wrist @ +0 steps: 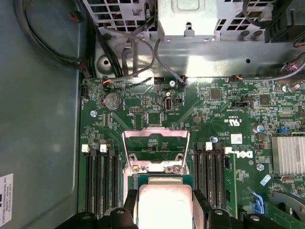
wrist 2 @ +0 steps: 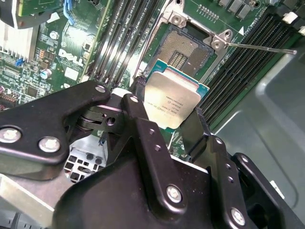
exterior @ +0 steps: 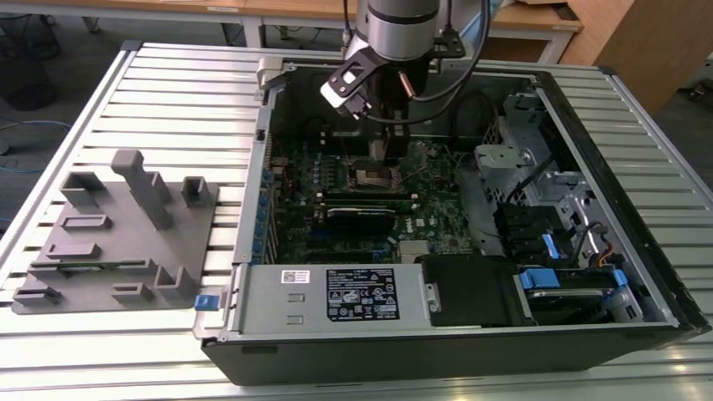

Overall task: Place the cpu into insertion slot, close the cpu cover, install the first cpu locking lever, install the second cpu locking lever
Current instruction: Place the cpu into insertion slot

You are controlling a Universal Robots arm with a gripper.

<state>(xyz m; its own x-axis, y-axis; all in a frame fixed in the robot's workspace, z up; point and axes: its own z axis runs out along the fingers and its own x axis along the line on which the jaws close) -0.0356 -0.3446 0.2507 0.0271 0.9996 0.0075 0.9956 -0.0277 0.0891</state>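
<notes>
Above the green motherboard [wrist: 214, 109], in the upper middle of the exterior view, the pincer [exterior: 379, 149] is clamped on the cpu [wrist 2: 172, 101] by two opposite edges. In the second wrist view the chip sits just beside the bare insertion slot [wrist 2: 187, 49]. The cpu cover [wrist: 155, 143] stands raised open.

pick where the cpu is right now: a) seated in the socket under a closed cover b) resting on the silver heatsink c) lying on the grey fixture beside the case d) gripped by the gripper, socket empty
d: in the second wrist view the cpu sits clamped in the gripper, the insertion slot shows its bare pin field, and in the first wrist view the cpu cover stands open.
</notes>
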